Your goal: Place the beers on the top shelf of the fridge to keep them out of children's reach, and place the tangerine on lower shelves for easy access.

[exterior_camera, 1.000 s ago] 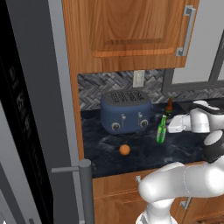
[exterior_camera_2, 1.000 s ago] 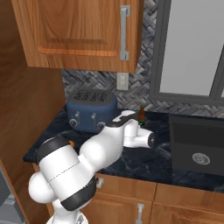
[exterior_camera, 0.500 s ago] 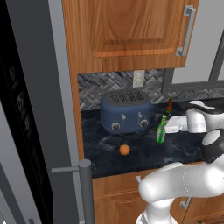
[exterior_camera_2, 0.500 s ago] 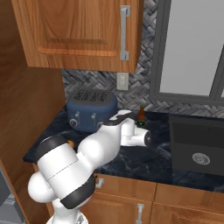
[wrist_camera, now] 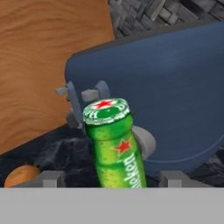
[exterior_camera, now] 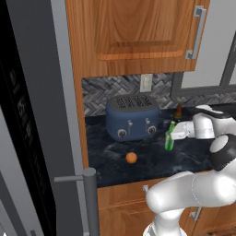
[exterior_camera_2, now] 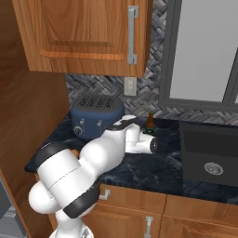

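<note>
The green beer bottle (exterior_camera: 169,137) stands upright on the dark counter (exterior_camera: 115,170), right of the blue toaster. My gripper (exterior_camera: 175,132) reaches it from the right, level with its neck. In the hand view the green bottle (wrist_camera: 114,144) rises between my fingertips (wrist_camera: 51,178), with a gap on each side; the gripper (wrist_camera: 113,178) is open. The brown beer bottle (exterior_camera: 179,110) stands behind my hand; it also shows as the brown bottle (exterior_camera_2: 150,123) near the backsplash. The tangerine (exterior_camera: 131,158) lies on the counter in front of the toaster. The fridge door (exterior_camera: 32,138) fills the left; its shelves are out of view.
The blue toaster (exterior_camera: 132,116) stands close to the left of the bottles. A wooden wall cabinet (exterior_camera: 133,32) hangs above the counter. A dark sink (exterior_camera_2: 211,158) lies to the right. The fridge's bar handle (exterior_camera: 90,198) stands at the counter's front left.
My hand has crept a little to the left, closing in around the green bottle's neck. The bottles and the tangerine have stayed put.
</note>
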